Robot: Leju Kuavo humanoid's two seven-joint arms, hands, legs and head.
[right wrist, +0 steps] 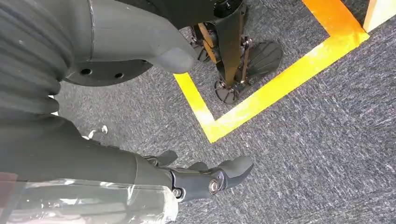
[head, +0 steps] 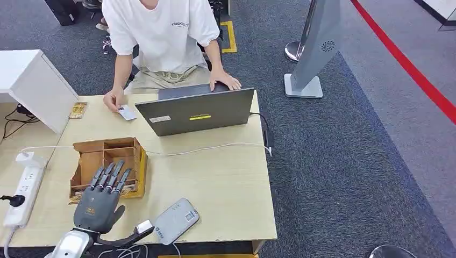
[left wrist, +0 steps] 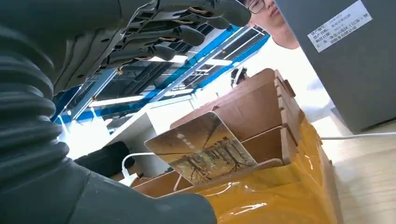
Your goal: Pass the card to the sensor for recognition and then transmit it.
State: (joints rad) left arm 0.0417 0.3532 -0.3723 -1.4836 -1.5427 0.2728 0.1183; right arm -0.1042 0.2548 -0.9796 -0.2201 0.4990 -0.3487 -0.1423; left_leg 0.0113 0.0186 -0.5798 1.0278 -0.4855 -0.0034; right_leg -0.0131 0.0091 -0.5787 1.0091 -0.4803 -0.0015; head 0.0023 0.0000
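Observation:
A card (left wrist: 201,151) with a brown forest picture leans upright in a compartment of the wooden card box (head: 107,157). My left hand (head: 99,201) hovers over the near end of the box with fingers stretched forward and apart, holding nothing. In the left wrist view its fingers (left wrist: 187,32) and thumb (left wrist: 140,207) stand on either side of the card without touching it. The grey-white sensor (head: 176,220) lies flat at the table's front edge, right of this hand. My right hand (right wrist: 70,149) hangs over the carpet, empty.
A person sits behind an open laptop (head: 196,110) and holds a small white card (head: 127,113) on the table. A power strip (head: 21,188) and a white box (head: 32,86) are at the left. A white cable (head: 215,147) crosses the table.

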